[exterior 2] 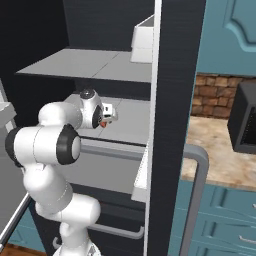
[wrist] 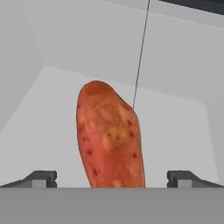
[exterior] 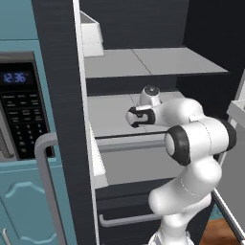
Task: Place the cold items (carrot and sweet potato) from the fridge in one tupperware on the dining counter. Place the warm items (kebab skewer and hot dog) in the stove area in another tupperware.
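Observation:
The sweet potato (wrist: 109,135), a stubby reddish-orange root with dark specks, lies on a pale grey shelf (wrist: 175,127) of the fridge (exterior: 57,72). My gripper (wrist: 112,178) is open, with one fingertip (wrist: 41,178) on each side of the potato's near end and a gap to either one. In the right base view the hand (exterior 2: 107,116) reaches over the middle shelf (exterior 2: 132,117), and a small patch of the sweet potato (exterior 2: 103,123) shows just under it. In the left base view the hand hides the sweet potato.
A white bin (exterior: 91,36) is fixed inside the open left fridge door, level with the upper shelf. Below are dark drawers with silver bar handles (exterior: 129,219). The other open fridge door (exterior: 237,143) is at the right. A black oven panel (exterior: 19,110) and a grey door handle (exterior: 45,191) flank the left.

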You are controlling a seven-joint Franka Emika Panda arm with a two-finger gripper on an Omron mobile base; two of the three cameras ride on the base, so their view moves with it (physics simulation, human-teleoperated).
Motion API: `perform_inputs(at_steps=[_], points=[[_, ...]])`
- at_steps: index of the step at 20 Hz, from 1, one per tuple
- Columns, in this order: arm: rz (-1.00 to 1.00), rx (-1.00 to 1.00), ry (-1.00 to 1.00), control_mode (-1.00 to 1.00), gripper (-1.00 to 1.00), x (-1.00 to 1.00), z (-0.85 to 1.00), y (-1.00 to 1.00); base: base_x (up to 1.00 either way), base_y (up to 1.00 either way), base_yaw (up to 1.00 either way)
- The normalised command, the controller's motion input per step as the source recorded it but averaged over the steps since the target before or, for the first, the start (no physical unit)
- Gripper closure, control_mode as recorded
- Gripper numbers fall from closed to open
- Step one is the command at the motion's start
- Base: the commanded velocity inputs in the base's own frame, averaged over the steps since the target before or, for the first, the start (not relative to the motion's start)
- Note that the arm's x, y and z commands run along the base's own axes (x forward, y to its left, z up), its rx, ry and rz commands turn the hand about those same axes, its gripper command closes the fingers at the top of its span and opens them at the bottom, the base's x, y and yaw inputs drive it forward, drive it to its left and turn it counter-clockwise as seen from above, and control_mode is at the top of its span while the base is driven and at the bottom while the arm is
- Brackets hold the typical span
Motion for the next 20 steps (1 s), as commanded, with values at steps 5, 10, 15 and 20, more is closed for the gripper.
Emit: perform_inputs(at_steps=[5,10,15,20], points=[[0.05,0.00,0.00,-1.00,-1.00,0.28,-0.05,0.14,0.00,0.00,0.00],[0.04,0.00,0.00,-1.00,1.00,0.17,-0.02,0.03,0.00,0.00,0.00],[-0.03,0.00,0.00,-1.00,1.00,-0.25,0.00,-0.05,0.00,0.00,0.00],[-0.17,0.00,-0.02,-1.00,1.00,-1.00,-0.01,-0.17,0.00,0.00,0.00]])
